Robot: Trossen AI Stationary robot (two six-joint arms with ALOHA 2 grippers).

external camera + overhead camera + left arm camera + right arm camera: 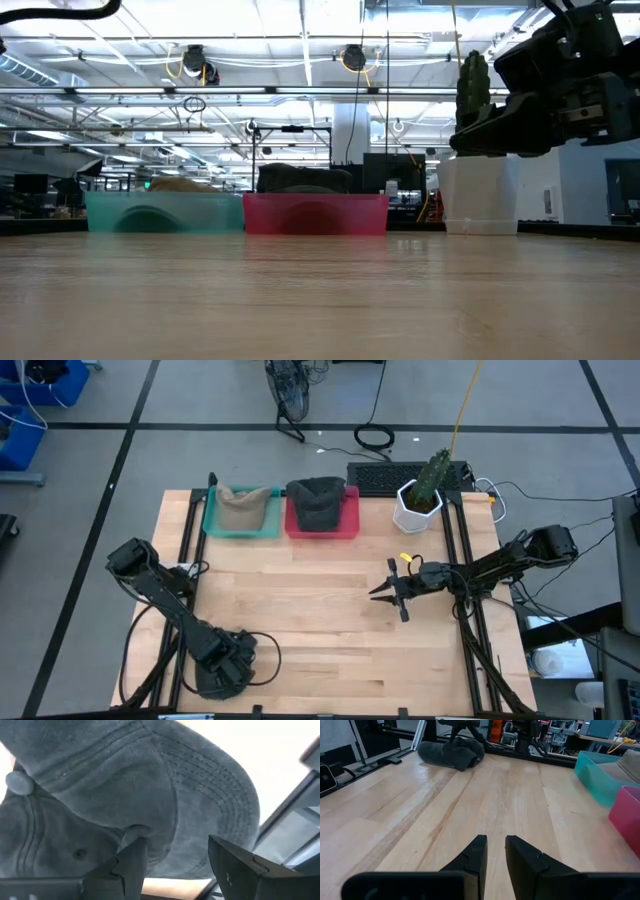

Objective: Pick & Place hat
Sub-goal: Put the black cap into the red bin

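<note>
A dark grey cap (150,785) lies on the table's near left part (243,656), filling the left wrist view with its top button (19,782) and stitched brim (215,785). My left gripper (175,855) hangs over it from above, open. The right wrist view shows the same cap (452,752) far off under the left arm. My right gripper (385,592) hovers above bare wood on the right half (495,852), fingers nearly together. A tan hat (240,508) rests in the teal bin (210,525). Another dark hat (318,505) rests in the red bin (350,525). My left gripper comes at the cap from above, pointing down. One fingertip (131,857) meets a small raised fold of the crown (134,831) beside the brim. The other finger (235,865) stands apart over the brim. The cap lies on the table.
Both bins stand along the far edge, with a white pot holding a cactus-like plant (420,500) to their right. A keyboard (385,478) lies behind them. Dark rails run along the left (185,560) and right (460,560) table sides. Bare wood lies between the arms.
</note>
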